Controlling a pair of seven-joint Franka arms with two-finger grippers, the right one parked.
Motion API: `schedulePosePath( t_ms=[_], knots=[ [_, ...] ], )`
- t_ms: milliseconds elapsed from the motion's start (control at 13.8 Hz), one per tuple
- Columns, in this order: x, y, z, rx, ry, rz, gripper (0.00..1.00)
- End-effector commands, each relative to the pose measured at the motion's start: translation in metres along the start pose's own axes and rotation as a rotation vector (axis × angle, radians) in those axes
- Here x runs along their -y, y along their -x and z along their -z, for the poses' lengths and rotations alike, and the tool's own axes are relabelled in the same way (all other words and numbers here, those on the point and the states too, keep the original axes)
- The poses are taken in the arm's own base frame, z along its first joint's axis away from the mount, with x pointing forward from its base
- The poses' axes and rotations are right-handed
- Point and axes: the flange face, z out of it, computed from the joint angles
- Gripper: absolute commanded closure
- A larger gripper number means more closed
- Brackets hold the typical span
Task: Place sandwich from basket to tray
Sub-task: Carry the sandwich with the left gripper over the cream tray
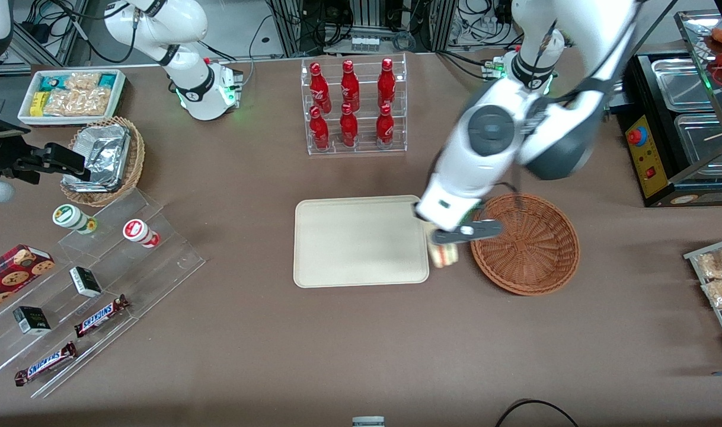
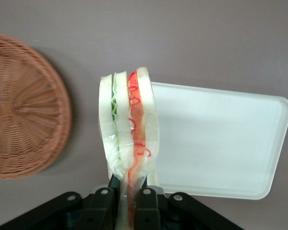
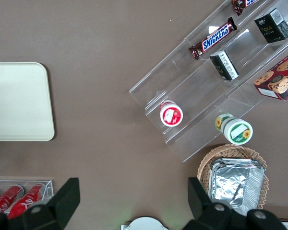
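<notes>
Brown bench [image 1: 361,344], lab racks at the edge farthest from the front camera; items listed outward from the hand.

1. Hand [image 2: 127,191]: your working arm's, fingers [image 2: 145,199] clamped tight on the sandwich, nothing else held.
2. Sandwich [image 2: 127,129]: held by its narrow end, long axis running straight out from the fingertips, layers on edge. Clear of the bench, hanging over the strip between tray and basket.
3. Tray [image 2: 221,139]: just beside the sandwich, its near rim almost under the bread. Your coming move is a short sideways carry onto it, then down.
4. Basket [image 2: 19,105]: on the sandwich's opposite flank, nothing in the part shown.

View notes: the wrist view gives you grip and filling layers; the front view hides most of the sandwich [image 1: 444,255] under the arm, yet shows the whole bare tray [image 1: 361,240] and basket [image 1: 527,243].
</notes>
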Motion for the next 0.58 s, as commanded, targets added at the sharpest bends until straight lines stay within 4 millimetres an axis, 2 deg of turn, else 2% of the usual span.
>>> schedulePosePath(
  t_ms=[0,145,291,436,509],
  knots=[
    [-0.04,-0.002,-0.035,0.009,-0.001,-0.027,1.0],
    [-0.07,0.007,-0.061,-0.01,0.059,-0.064,1.0],
    [-0.085,0.011,-0.087,-0.017,0.08,-0.088,1.0],
    [-0.107,0.025,-0.115,-0.021,0.093,-0.131,1.0],
    [-0.112,0.029,-0.128,-0.023,0.086,-0.147,1.0]
  ],
)
